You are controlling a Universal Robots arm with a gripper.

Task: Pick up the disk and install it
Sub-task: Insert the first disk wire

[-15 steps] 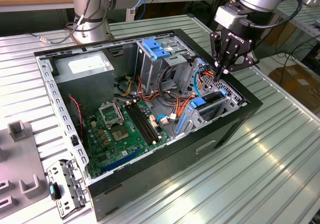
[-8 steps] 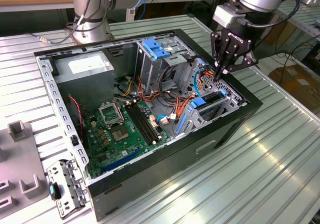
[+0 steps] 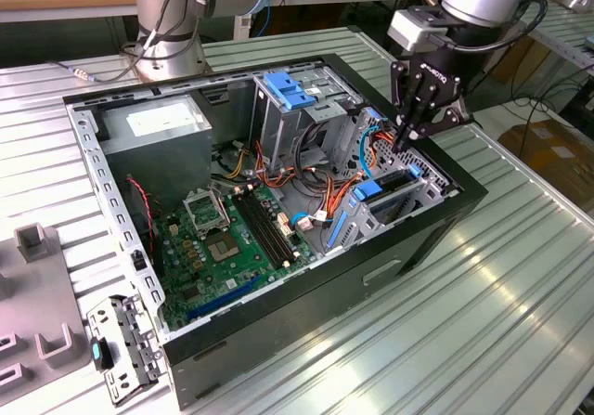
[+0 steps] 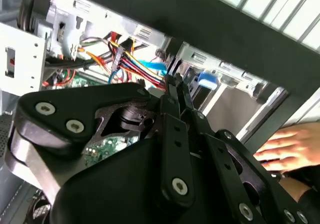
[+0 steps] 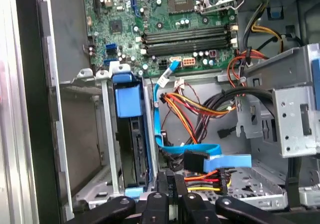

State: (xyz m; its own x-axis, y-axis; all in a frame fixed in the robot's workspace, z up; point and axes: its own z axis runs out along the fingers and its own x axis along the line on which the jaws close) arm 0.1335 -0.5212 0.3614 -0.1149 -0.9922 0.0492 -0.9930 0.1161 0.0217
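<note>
Nearest in the exterior view: a loose metal bracket lies on the ribbed table beside the computer case. The case lies on its side with the panel off, likely so the arm can reach down into the bays from above. The motherboard faces up, memory slots visible, nothing on it. Past it, toward the exterior view's right, the disk already sits on edge inside the lower drive cage. Its blue carrier tab faces up at the cage mouth, so it looks inserted or nearly so; whether it is latched I cannot tell. In the first wrist view the same disk stands in its slot with a blue data cable and a red-yellow power bundle lying just beside it. They are not plugged into it as far as shows. The gripper hangs directly over the cage, tips pointing down and near the disk's upper edge; contact is unclear. Its fingers are nearly closed, most likely with something thin pinched between them, which reads as a grip, not a push or post-release pose. A blurred hand shows outside the case wall in the second wrist view. Farther back are an upper grey cage with a blue latch bracket, the grey power supply box and the arm base.
</note>
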